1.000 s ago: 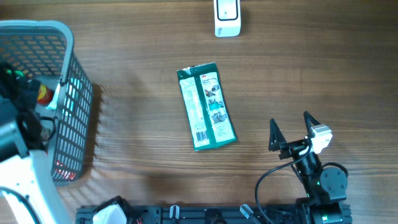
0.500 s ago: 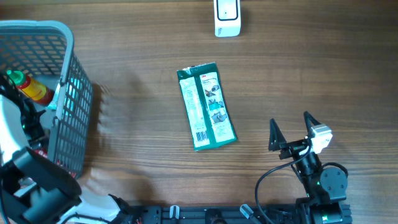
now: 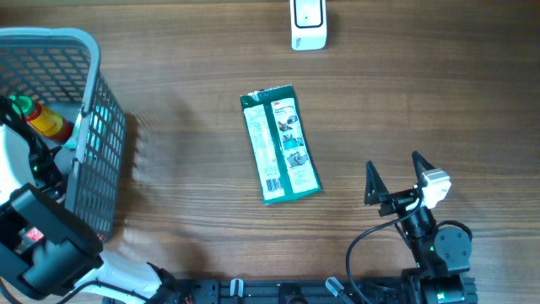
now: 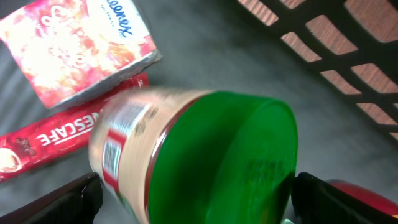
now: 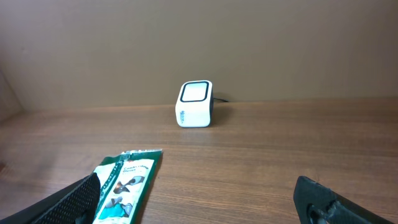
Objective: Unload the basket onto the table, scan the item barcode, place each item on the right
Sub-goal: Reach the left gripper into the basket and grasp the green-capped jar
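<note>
We take the step in hand to be fetching an item. The left hand (image 4: 199, 204) hangs released, fingers spread either side of a green-lidded pale jar with a red label (image 4: 186, 149), inside the grey mesh basket (image 3: 94, 59) at the left of the brown wooden worktop (image 3: 439, 84). Nothing is gripped yet. The right hand (image 3: 392, 162) sits released and empty near the front edge. A flat green printed packet (image 3: 280, 143) lies mid-worktop, well apart from the small white box scanner (image 3: 308, 24) at the far edge. Next, we judge, the left hand must close on the jar, lift it clear of the basket and turn its barcode towards the scanner.
</note>
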You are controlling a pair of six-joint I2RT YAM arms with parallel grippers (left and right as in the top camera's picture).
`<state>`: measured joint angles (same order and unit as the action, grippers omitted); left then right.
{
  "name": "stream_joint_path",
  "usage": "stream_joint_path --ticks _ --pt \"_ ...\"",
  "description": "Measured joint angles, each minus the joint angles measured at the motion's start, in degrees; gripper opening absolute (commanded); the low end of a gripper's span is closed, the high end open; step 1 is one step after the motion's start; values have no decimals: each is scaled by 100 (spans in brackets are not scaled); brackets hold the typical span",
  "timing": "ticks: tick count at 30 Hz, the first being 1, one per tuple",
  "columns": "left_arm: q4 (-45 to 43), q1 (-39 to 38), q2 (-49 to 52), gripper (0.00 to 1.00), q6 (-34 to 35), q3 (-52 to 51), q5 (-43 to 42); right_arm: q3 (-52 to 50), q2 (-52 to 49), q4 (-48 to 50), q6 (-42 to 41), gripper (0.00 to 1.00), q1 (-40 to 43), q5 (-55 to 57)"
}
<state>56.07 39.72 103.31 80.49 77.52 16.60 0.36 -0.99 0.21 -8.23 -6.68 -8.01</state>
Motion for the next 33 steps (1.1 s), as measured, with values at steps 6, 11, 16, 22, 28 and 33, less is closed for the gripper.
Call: stream_joint_path --ticks 6,11,16,22,28,33 --pt "240 0 0 100 0 -4 2 0 0 2 0 100 0 0" --pt "264 0 -33 100 -72 -13 0 0 0 0 0 100 0 0" --pt "284 0 -472 100 -286 -35 26 0 0 0 0 100 0 0" --pt "317 0 -835 100 -780 -35 310 0 0 0 0 100 0 0" --pt "350 0 -835 100 -876 -37 372 0 0 0 0 100 0 0" --pt "295 0 -831 100 -833 -37 374 0 0 0 0 100 0 0"
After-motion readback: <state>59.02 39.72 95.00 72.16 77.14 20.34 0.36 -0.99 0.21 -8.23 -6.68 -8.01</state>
